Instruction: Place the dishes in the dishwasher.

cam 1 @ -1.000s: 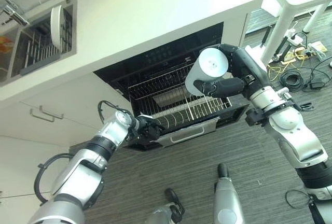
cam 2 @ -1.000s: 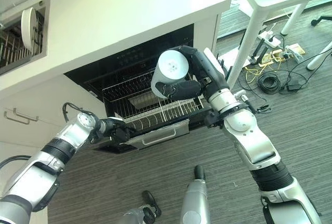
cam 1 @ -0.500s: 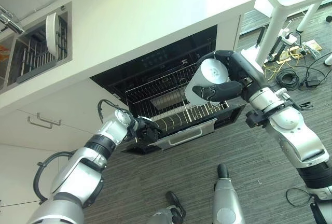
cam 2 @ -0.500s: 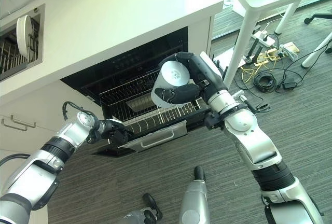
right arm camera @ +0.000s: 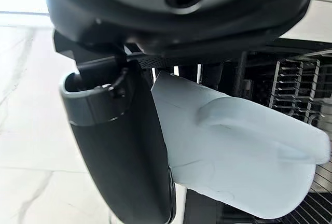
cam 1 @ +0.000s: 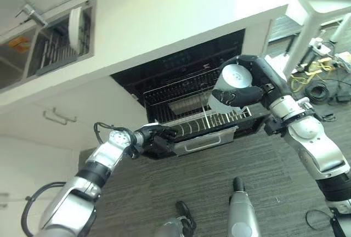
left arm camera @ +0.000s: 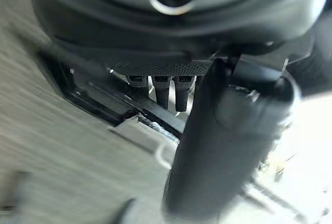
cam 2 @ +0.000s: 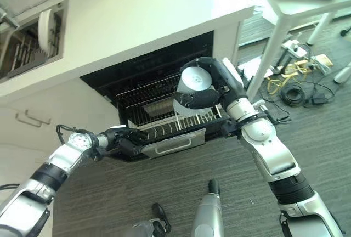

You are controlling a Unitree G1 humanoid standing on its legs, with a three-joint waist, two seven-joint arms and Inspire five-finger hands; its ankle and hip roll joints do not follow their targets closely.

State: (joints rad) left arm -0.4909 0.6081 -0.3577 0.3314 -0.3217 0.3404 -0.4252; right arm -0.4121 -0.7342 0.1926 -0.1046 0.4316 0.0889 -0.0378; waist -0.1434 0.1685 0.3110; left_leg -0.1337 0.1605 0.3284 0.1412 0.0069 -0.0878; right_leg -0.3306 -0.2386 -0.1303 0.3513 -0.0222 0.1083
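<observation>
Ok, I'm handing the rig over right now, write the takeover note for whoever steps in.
Right hand: shut on the white mug, held over the pulled-out dishwasher rack, not yet set down.
Left hand: at the rack's front left corner; grip unclear.
One white plate stands in the drying rack in the sink.
Done: dishwasher open, rack out, mug lifted.
Left: lower the mug into the rack, release, fetch the plate.

The right hand (right arm camera: 124, 146), its dark thumb at lower left of the frame and its fingers along the top, is wrapped round a white mug (right arm camera: 228, 162) whose handle arcs toward the right edge, with the wire rack (right arm camera: 298, 92) of the dishwasher behind at right.
</observation>
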